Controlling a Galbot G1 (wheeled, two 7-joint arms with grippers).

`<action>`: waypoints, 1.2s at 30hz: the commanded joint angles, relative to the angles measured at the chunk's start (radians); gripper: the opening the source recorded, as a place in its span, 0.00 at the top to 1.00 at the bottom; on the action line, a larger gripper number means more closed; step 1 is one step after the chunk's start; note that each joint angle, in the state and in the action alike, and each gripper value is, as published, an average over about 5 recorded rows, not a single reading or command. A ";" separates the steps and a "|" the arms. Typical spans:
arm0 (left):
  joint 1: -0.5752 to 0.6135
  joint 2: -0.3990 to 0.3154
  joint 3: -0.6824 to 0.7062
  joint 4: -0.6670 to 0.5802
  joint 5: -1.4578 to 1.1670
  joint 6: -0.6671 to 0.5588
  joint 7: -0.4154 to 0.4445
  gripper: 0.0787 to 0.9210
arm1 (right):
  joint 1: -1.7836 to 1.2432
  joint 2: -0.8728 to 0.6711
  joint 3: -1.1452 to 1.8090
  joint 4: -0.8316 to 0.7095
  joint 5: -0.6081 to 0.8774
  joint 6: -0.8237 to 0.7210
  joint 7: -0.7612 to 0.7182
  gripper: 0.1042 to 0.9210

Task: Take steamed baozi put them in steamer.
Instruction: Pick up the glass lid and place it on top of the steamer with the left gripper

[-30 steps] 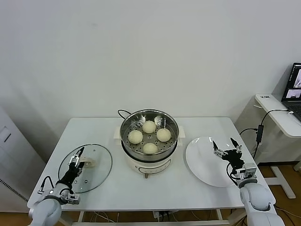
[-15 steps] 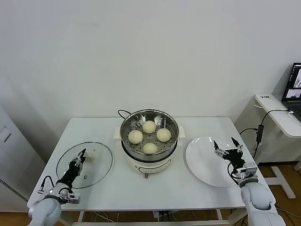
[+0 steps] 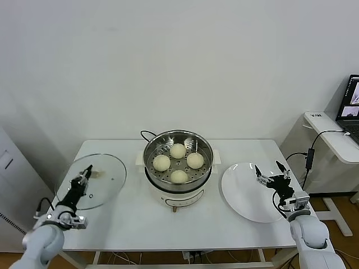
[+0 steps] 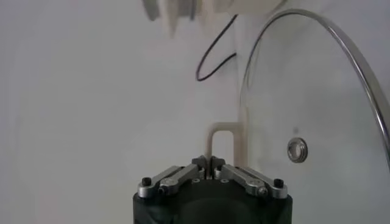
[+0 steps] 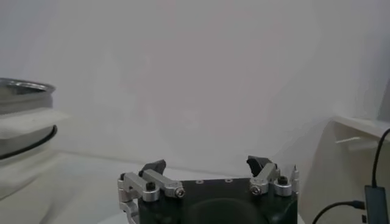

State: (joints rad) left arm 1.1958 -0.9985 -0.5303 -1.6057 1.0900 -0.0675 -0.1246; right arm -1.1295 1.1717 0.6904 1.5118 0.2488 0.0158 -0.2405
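Note:
Several cream-white steamed baozi [image 3: 178, 150] lie on the perforated floor of the shiny steamer [image 3: 178, 136] at the middle of the table. My left gripper [image 3: 87, 172] is shut on the cream loop handle [image 4: 220, 131] of the round glass lid [image 3: 98, 179], which it holds raised and tilted above the table's left part. The left wrist view shows the left gripper [image 4: 209, 162] pinching that handle, with the glass lid [image 4: 317, 91] beyond. My right gripper [image 3: 272, 178] hangs open and empty over the white plate; the right gripper [image 5: 207, 165] holds nothing.
The bare white plate [image 3: 241, 196] lies right of the steamer. A black cord [image 3: 147, 134] runs behind the cooker base [image 3: 176, 199]. A side table with a laptop [image 3: 352, 103] stands at the far right. The table's front edge is close to both arms.
My left gripper has shut on the lid's handle and lifted the lid off the table, carrying it left and up so that it tilts. The right arm has stayed put.

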 commanded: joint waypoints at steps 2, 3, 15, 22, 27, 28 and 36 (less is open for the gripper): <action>-0.043 0.125 0.009 -0.231 -0.169 0.226 0.174 0.97 | 0.014 0.001 -0.003 -0.012 0.029 0.002 -0.014 0.12; -0.049 0.132 0.020 -0.255 -0.172 0.255 0.195 0.97 | 0.017 0.003 -0.002 -0.014 0.034 0.003 -0.015 0.12; -0.153 0.144 0.253 -0.425 -0.064 0.538 0.351 0.97 | 0.034 0.017 0.014 -0.039 0.023 0.013 -0.050 0.12; -0.280 0.099 0.443 -0.434 0.025 0.603 0.389 0.97 | 0.035 0.020 0.018 -0.040 0.020 0.014 -0.052 0.12; -0.341 0.061 0.548 -0.406 0.073 0.612 0.390 0.97 | 0.028 0.033 0.021 -0.040 0.012 0.016 -0.052 0.12; -0.350 0.054 0.561 -0.399 0.079 0.614 0.390 0.97 | 0.027 0.034 0.022 -0.039 0.012 0.016 -0.052 0.12; -0.384 -0.020 0.614 -0.358 0.114 0.638 0.390 0.97 | 0.018 0.037 0.032 -0.035 0.003 0.020 -0.053 0.12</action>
State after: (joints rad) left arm 0.8958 -0.9435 -0.0651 -1.9760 1.1371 0.5019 0.2391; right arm -1.1089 1.2055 0.7197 1.4746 0.2562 0.0342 -0.2920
